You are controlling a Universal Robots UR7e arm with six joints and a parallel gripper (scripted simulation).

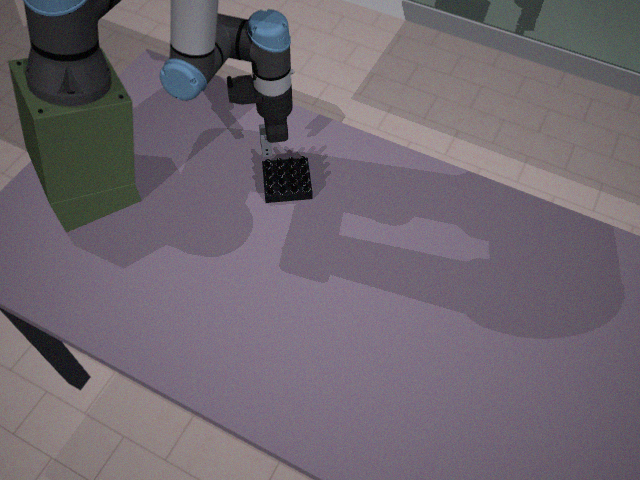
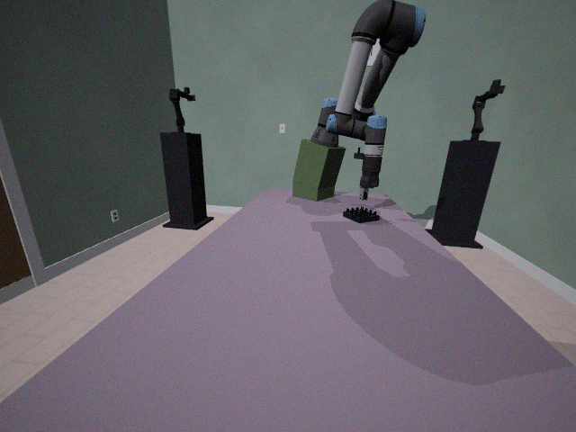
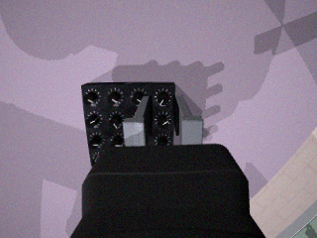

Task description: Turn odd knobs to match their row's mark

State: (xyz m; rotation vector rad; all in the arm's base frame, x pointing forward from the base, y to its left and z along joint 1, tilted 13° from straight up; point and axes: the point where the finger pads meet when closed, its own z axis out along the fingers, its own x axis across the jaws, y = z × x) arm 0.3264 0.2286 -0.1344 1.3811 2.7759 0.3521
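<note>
We looked down a long mauve tabletop (image 1: 248, 330) (image 2: 223, 307) (image 3: 35, 64) crossed by broad shadows, its dark leg (image 1: 49, 348) slanting over pale floor tiles (image 1: 149, 439) (image 2: 106, 274) (image 3: 292, 159). Beyond it we saw a sage-green wall (image 2: 241, 93) with a white switch plate (image 2: 282, 128). Two black pedestals (image 2: 182, 181) (image 2: 467, 190) flanked the table's far end, while a darker side wall (image 2: 88, 116) carried an outlet (image 2: 114, 215) above a gray baseboard (image 2: 106, 244).
</note>
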